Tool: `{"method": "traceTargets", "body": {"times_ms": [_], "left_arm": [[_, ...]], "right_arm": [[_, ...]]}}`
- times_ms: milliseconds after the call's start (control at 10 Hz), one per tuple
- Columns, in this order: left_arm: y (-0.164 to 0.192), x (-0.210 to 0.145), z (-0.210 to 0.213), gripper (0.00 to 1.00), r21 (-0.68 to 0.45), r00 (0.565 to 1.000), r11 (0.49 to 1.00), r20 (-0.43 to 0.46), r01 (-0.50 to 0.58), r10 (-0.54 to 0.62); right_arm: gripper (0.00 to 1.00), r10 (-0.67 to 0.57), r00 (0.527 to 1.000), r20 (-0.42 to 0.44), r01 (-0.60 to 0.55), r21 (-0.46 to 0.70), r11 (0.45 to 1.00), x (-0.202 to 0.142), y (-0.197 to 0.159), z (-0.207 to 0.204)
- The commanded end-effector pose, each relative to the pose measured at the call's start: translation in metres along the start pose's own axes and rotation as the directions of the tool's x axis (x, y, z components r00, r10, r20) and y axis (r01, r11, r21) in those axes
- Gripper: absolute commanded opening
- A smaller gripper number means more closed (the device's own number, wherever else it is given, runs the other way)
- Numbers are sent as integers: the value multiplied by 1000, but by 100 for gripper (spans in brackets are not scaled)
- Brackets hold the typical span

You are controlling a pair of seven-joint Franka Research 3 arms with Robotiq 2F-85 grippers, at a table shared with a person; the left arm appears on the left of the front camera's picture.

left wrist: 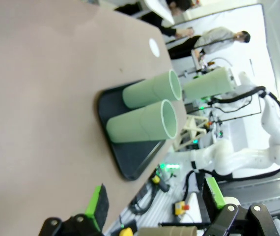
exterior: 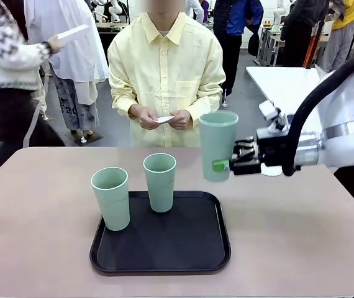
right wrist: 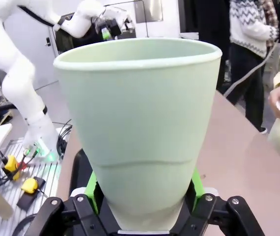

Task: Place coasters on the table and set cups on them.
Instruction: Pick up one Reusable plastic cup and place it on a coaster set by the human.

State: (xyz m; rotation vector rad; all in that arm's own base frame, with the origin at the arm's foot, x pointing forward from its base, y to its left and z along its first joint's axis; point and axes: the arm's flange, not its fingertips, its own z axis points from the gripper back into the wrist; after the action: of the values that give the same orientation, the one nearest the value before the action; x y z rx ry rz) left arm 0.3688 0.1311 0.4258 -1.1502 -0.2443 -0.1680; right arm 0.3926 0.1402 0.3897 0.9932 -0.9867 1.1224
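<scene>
Right fingers [exterior: 222,165] clamp one cup [exterior: 218,139] by its lower side, above the table [exterior: 40,205] beside the tray [exterior: 195,248] where two cups [exterior: 159,181] stand. It seems bound for the coaster [exterior: 164,118] on the table. Left fingers [left wrist: 98,209] hang spread, empty.

You have two pale mint-green tumblers upright on the black tray [exterior: 164,268]: the left cup [exterior: 110,202] and the rear cup [exterior: 160,183]. The third cup [exterior: 218,146] hangs upright above the table [exterior: 40,236], clamped low in the right gripper [exterior: 222,165]. One white coaster [left wrist: 154,47] lies flat on the table, well apart from the tray.
</scene>
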Motion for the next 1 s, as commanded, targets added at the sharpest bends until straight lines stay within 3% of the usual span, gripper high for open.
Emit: {"method": "traceTargets", "body": {"times_ms": [0,200,300,600,700,900], "left_arm": [[-1,0,1,100,-17,1000,1000,10,17,-17],[-1,0,1,100,-17,1000,1000,10,17,-17],[-1,0,1,100,-17,1000,1000,10,17,-17],[-1,0,1,100,-17,1000,1000,10,17,-17],[-1,0,1,100,-17,1000,1000,10,17,-17],[-1,0,1,100,-17,1000,1000,10,17,-17]], "right_arm": [[21,-15,999,-35,15,0,1000,21,9,2],[21,7,997,-75,-9,-26,1000,18,11,1],[21,0,1000,-8,0,-7,1000,30,11,3],[21,0,1000,-8,0,-7,1000,30,11,3],[81,6,1000,-27,-6,-11,1000,29,12,3],[81,52,999,5,-52,-31,998,33,-40,52]]}}
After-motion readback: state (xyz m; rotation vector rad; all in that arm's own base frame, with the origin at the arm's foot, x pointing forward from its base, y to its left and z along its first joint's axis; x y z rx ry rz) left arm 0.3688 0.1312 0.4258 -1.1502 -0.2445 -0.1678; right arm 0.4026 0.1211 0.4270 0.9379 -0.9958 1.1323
